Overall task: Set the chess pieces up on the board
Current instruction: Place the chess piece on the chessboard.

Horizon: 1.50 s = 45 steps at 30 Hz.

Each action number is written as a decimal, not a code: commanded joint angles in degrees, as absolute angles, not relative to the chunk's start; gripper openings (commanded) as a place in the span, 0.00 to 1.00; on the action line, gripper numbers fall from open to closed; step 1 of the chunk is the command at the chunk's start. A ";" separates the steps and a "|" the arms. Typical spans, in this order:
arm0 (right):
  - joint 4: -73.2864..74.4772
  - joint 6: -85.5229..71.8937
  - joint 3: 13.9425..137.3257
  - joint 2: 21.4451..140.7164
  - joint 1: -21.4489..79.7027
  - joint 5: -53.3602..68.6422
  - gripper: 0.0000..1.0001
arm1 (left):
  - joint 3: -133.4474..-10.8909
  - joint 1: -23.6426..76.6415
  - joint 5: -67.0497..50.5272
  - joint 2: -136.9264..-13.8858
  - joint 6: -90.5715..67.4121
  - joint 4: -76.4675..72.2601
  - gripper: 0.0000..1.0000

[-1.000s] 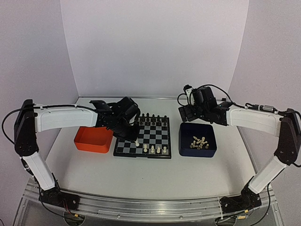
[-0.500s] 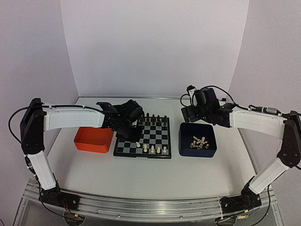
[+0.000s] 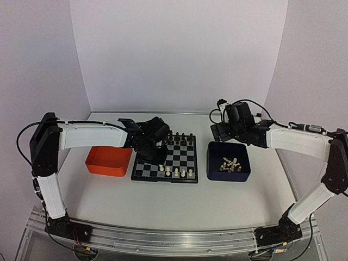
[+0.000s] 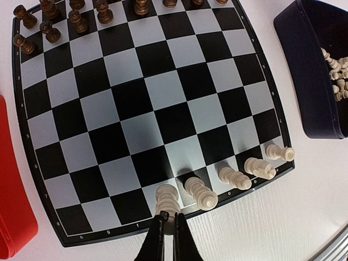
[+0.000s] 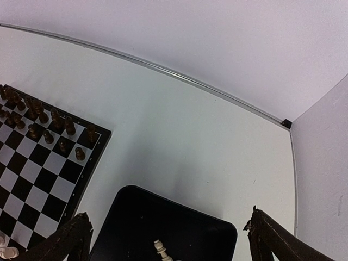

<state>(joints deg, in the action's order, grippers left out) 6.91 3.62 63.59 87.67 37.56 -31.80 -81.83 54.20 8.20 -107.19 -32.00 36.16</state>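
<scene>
**Five cream pieces lined up on the board, the rest heaped in the blue tray**

Top view: one chessboard [image 3: 173, 155] lies at the centre of the white table [image 3: 163, 206]. One orange tray [image 3: 107, 161] sits just to its left and one dark blue tray [image 3: 228, 175] just to its right. Five cream-white chess pieces [image 3: 176, 173] stand in a row along the board's lower edge. A small heap of the same pieces lies in the blue tray, too tangled to count. Dark chess pieces [image 3: 179, 136] fill the board's upper rows. The left gripper [image 3: 159, 160] hangs over the board's lower left part, by the leftmost cream piece. The right gripper [image 3: 217, 132] is above the blue tray's upper left corner.

Left wrist view: the board fills the frame. The five cream pieces run from lower centre up towards the right edge, one to a square on the bottom row. The left gripper's fingers [image 4: 159, 242] are closed on the top of the leftmost cream piece. Dark pieces crowd the upper left, cut off by the frame. A few cream pieces show inside the blue tray at the right edge.

Right wrist view: the right gripper's fingers [image 5: 73, 239] stand wide apart at the lower corners, holding nothing. The blue tray lies between them at the bottom, with one cream piece showing in it. The board's corner, with two rows of dark pieces, is at the left.
</scene>
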 commanded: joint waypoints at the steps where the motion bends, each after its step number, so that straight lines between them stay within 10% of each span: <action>1: 5.57 3.93 62.96 85.31 37.30 -33.61 0.96 | -84.92 54.87 9.77 -108.31 -32.09 37.57 0.00; 45: 5.60 4.91 62.04 84.38 37.10 -35.72 0.96 | -86.71 55.28 10.00 -111.84 -30.61 40.96 0.00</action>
